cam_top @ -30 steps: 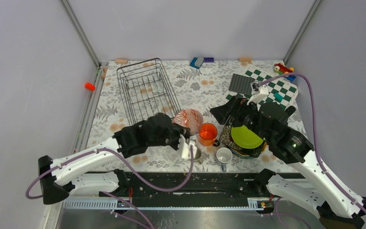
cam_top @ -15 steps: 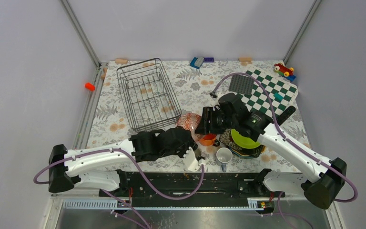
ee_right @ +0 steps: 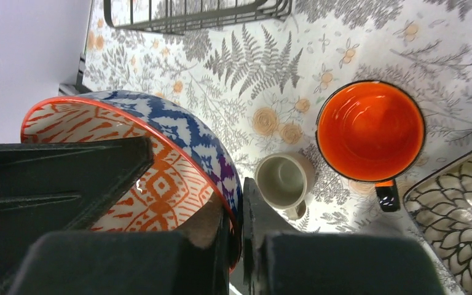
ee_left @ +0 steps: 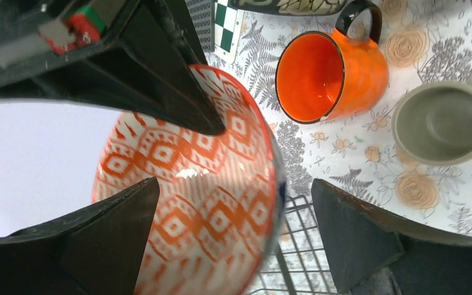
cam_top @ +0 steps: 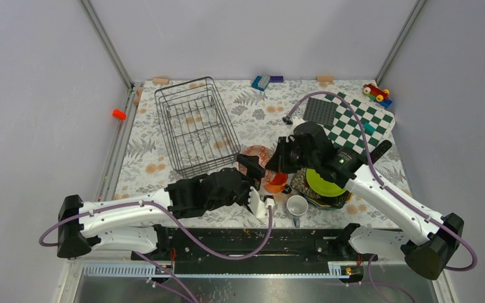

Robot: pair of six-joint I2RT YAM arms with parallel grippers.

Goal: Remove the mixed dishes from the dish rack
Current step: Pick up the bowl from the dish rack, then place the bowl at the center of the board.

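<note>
The patterned bowl [ee_left: 190,184], orange-and-white inside and blue outside, hangs tilted above the table between the two arms. My right gripper [ee_right: 239,203] is shut on the bowl [ee_right: 160,160] at its rim, one finger inside and one outside. My left gripper [ee_left: 235,184] stands open, its fingers wide on either side of the rim without pinching it. The dish rack [cam_top: 196,126] stands at the back left with nothing showing inside. On the table are the orange mug [cam_top: 276,180], a grey cup [ee_right: 286,181], a white mug [cam_top: 297,206] and a lime-green plate [cam_top: 325,182] on the black floral plate [ee_right: 455,227].
A green-white chequered board [cam_top: 353,123] with a dark studded square [cam_top: 320,110] lies at the back right. Small toys [cam_top: 262,82] sit along the back edge, and a red car [cam_top: 376,91] is at the far right corner. Grey walls close in both sides.
The right arm swung left from the plate stack and shut on the bowl's rim. The left gripper, shut until half a second ago, has opened and let go of the bowl.
</note>
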